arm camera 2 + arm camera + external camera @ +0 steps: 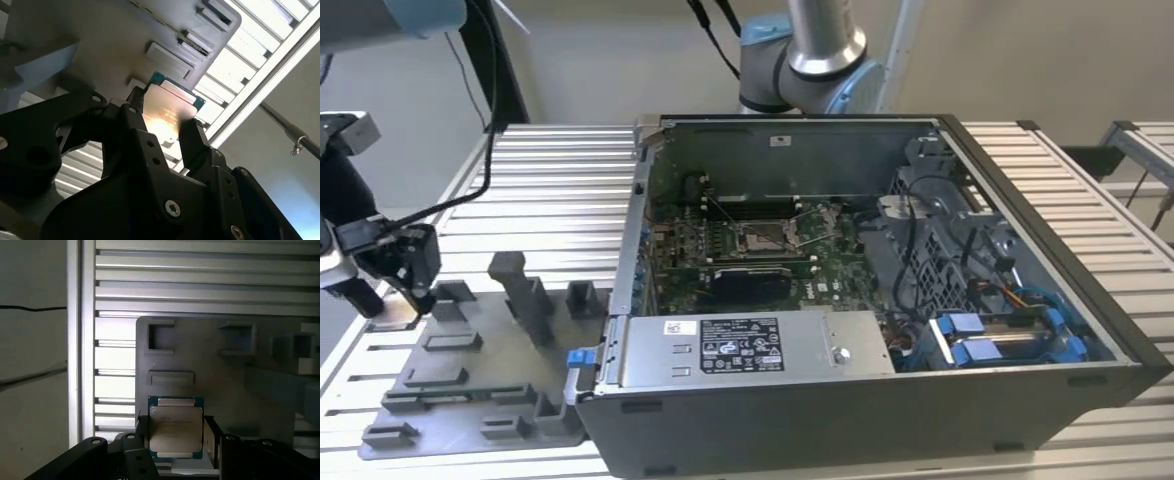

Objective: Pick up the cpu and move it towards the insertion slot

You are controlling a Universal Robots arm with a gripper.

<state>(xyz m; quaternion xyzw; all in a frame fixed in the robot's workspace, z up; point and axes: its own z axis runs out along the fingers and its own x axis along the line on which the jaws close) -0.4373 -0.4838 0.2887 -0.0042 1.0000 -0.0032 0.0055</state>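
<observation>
Slatted table [520,165], grey tray [460,395], end effector [164,126] clamping cpu [176,427], computer case [854,410] nearby

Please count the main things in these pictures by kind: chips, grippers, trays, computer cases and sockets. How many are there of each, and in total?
cpu: 1
gripper, shut on the cpu: 1
grey tray: 1
computer case: 1
insertion slot: 1
Total: 5

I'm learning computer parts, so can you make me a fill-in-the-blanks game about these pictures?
The hand is shut on the ____. The insertion slot sits inside the open computer ____. The grey tray lies on the exterior view's ____ side.
Missing words: cpu; case; left.
</observation>
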